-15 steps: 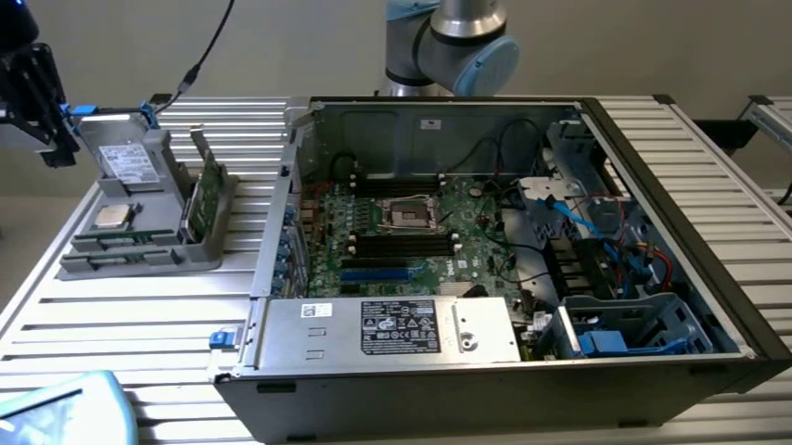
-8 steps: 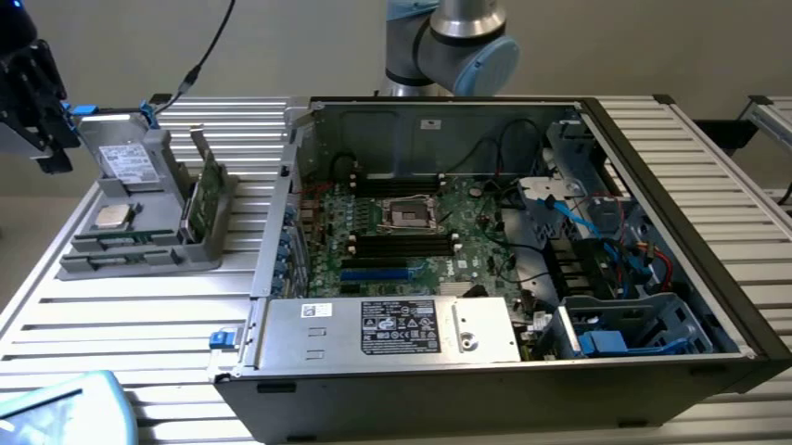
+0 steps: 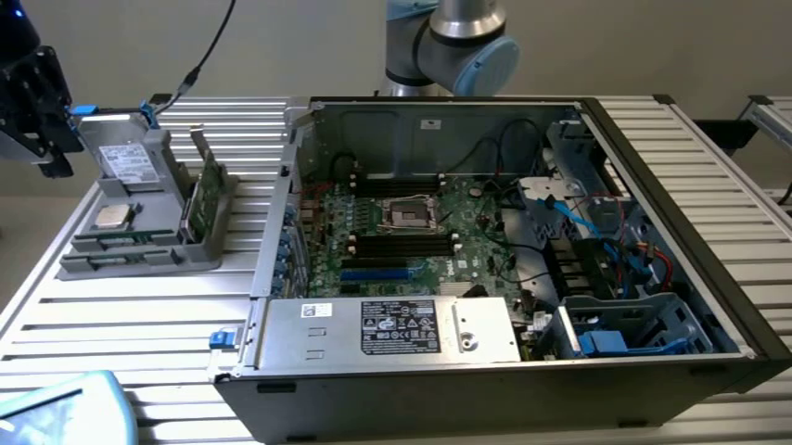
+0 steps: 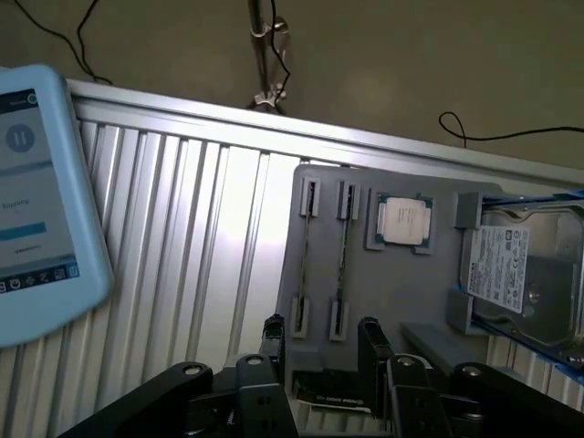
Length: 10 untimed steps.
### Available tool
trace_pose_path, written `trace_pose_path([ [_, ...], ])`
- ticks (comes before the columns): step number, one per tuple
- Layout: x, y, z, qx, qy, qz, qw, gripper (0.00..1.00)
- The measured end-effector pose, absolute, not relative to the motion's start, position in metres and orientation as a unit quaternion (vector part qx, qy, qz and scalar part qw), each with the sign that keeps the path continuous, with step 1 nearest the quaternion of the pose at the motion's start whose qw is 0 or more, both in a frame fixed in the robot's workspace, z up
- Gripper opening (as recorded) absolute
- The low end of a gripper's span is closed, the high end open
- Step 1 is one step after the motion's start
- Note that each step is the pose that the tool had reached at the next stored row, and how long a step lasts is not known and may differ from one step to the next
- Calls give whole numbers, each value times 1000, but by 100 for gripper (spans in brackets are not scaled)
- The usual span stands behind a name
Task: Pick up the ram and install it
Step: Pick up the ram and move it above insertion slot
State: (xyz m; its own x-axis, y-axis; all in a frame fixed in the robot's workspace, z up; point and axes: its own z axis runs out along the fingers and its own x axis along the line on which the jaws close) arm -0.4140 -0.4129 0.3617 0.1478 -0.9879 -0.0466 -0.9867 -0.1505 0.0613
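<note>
Ram [image 3: 204,204] upright in grey holder [image 3: 124,266], lower edge hidden

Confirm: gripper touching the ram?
Apart. Exterior view shows the gripper up at the exterior view's left, with clear space between it and the ram standing in the grey tray.

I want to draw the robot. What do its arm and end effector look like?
The arm is round silver-grey tubing with light blue joint caps. The end effector is black, with two blocky fingers and round bolts.
</note>
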Motion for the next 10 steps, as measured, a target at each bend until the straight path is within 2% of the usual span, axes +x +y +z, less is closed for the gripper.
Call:
trace_pose_path([
  [10, -416, -413, 344, 749, -661, -37, 7, 45],
])
